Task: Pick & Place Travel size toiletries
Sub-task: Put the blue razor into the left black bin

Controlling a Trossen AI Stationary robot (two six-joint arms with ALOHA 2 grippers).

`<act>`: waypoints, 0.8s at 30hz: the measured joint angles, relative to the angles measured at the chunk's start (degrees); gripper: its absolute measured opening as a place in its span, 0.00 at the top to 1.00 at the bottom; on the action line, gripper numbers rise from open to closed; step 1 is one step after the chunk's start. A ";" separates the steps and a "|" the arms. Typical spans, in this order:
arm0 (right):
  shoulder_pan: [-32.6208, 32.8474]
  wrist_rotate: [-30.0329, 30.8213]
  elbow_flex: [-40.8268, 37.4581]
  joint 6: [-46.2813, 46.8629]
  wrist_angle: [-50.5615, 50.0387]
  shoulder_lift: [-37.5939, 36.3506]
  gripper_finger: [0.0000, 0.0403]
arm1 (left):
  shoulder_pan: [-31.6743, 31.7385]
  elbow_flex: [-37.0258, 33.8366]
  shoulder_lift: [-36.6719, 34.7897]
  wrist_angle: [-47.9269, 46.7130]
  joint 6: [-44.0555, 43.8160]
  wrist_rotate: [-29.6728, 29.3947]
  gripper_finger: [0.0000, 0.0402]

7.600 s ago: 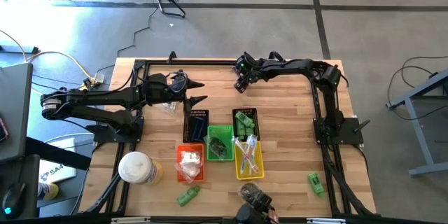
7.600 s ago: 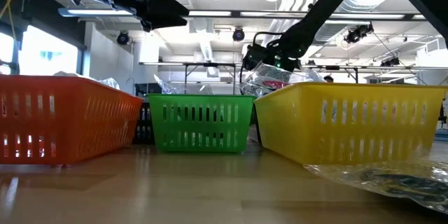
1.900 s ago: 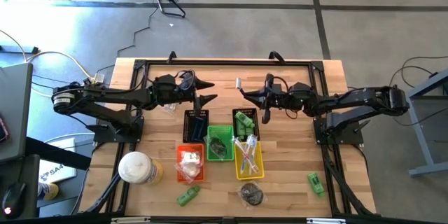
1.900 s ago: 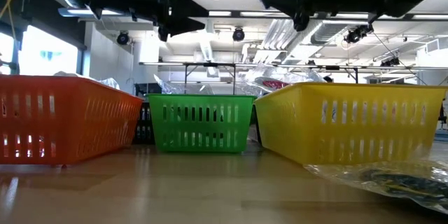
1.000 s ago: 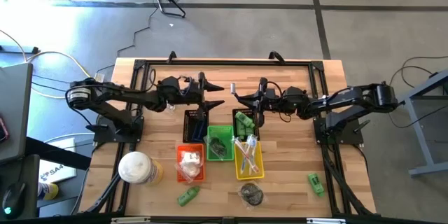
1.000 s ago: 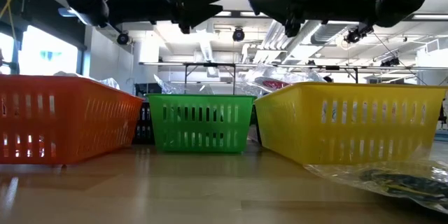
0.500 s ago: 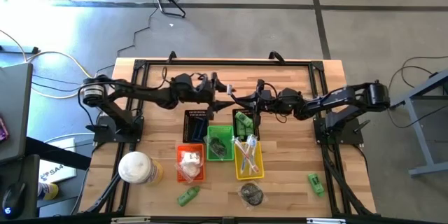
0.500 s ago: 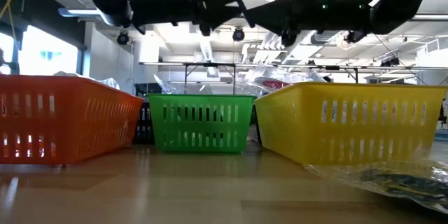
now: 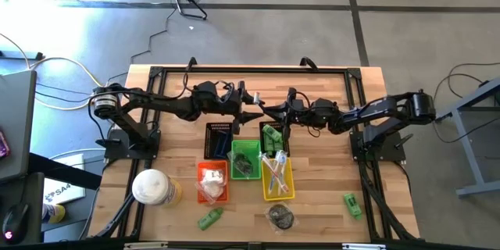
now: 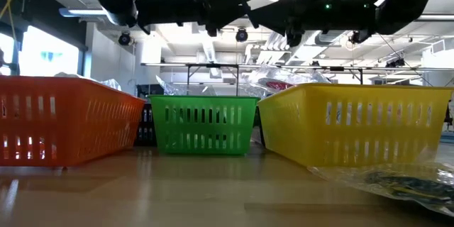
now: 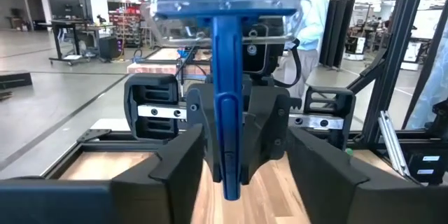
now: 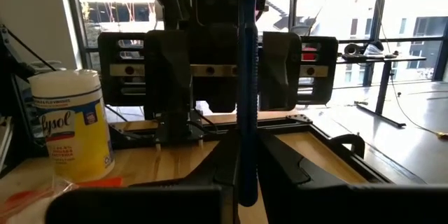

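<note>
I'm starting at the left of the table. The wipes tub (image 9: pixel 151 187) stands near the front corner, with the orange basket (image 9: pixel 212 182) just beside it holding clear-wrapped white pieces. A loose green tube (image 9: pixel 209 219) lies on the wood in front of that basket.

Moving in, the left arm reaches across the back half of the table. I see the left gripper (image 9: pixel 251 115) up in the air over the middle, above the left black basket (image 9: pixel 219 137). Its fingers (image 11: pixel 175 164) stand well apart, one on each side of the razor (image 11: pixel 225 112), and I can't see them touching it.

The razor is between the two grippers, off the table. Its blue handle runs upright and its clear-wrapped head is on top.

Just right of it, the right gripper (image 9: pixel 275 113) faces the left one nose to nose. Its fingers are clamped on the razor's handle.

Below the meeting point sit the green basket (image 9: pixel 244 158) and the yellow basket (image 9: pixel 277 176) with slim sticks in it. Behind the yellow one is the right black basket (image 9: pixel 273 135) with green tubes inside.

A clear bag (image 9: pixel 281 217) lies at the front edge. Further right, another green tube (image 9: pixel 351 203) lies alone on the wood.
</note>
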 joint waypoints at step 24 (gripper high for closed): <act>0.03 -0.33 -0.01 -0.02 -0.08 -0.04 0.94 | 0.02 0.00 0.00 -0.02 0.00 -0.33 0.86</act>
